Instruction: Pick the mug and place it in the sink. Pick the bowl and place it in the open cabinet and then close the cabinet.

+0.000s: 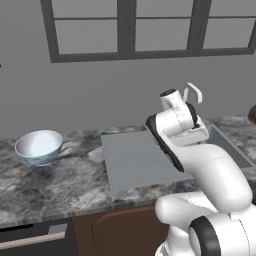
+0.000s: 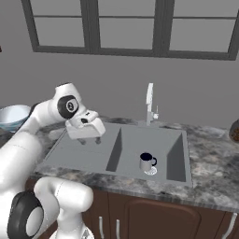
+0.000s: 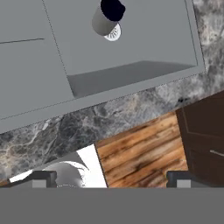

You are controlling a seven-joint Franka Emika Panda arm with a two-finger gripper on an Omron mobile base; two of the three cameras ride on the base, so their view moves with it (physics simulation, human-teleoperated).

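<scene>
sink (image 2: 175, 158): mug (image 2: 147, 162) upright inside, on the drain
bowl (image 1: 39, 146): on counter (image 1: 60, 185), 9 o'clock of drainboard, nothing inside
gripper (image 2: 91, 140): fingers apart, holding nothing, above drainboard

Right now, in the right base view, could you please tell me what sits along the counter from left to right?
Large round white bowl → open pincer → curved chrome tap → dark brown object at the right edge.
</scene>
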